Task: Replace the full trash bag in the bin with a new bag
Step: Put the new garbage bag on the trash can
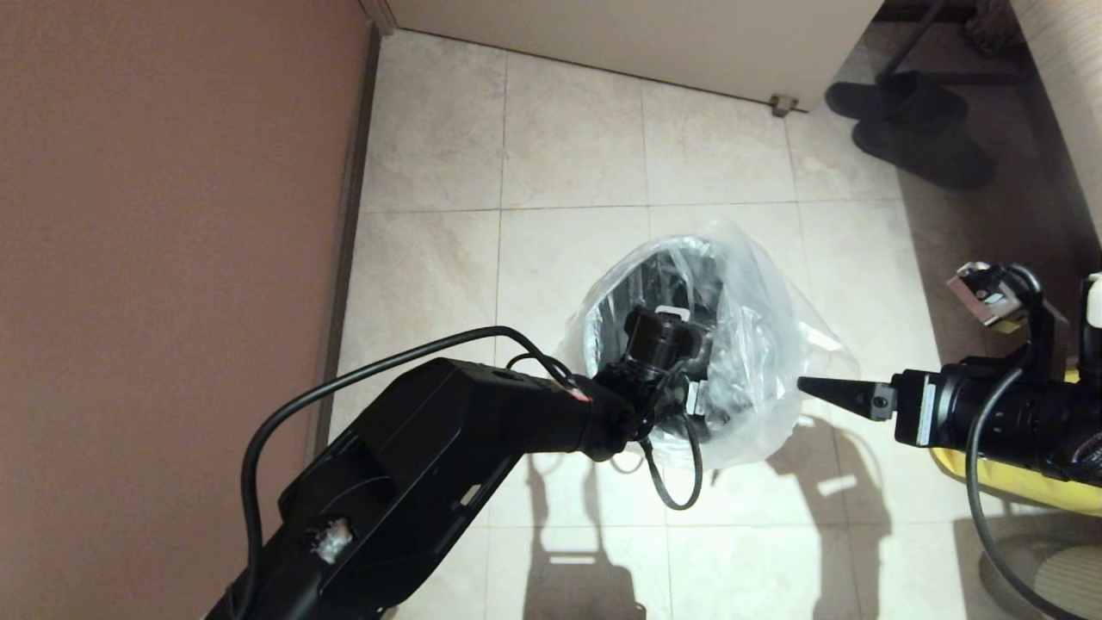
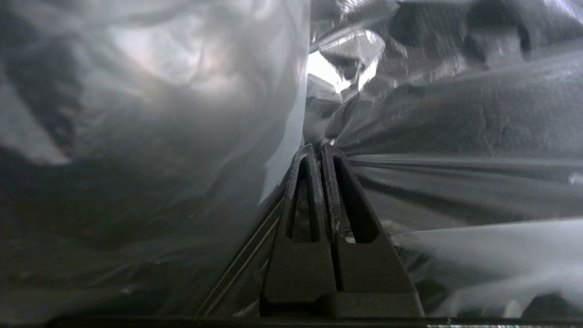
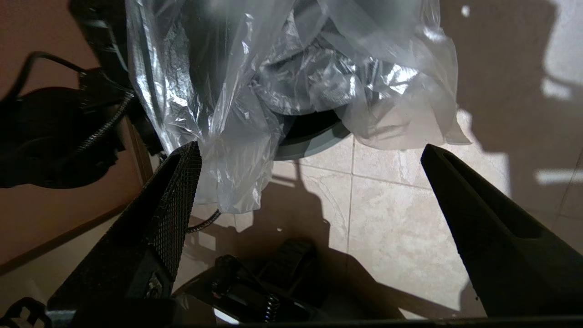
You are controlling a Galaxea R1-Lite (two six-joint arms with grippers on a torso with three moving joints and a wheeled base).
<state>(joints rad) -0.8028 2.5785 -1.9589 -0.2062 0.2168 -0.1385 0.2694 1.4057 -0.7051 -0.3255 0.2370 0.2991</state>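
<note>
The bin stands on the tiled floor, its dark inside showing in the head view. The new bag, clear and crinkly, is draped over and into it and spills past its right side. My left arm reaches down into the bin; its wrist hides the fingers there. In the left wrist view the left gripper is shut, with taut folds of the new bag running out from its tips. My right gripper hovers just right of the bag, open and holding nothing. The bin's grey rim peeks from under the film.
A brown wall runs along the left. A white door closes the far side. Dark slippers lie at the far right. An opaque yellow bag sits under my right arm. A black cable loops down beside the bin.
</note>
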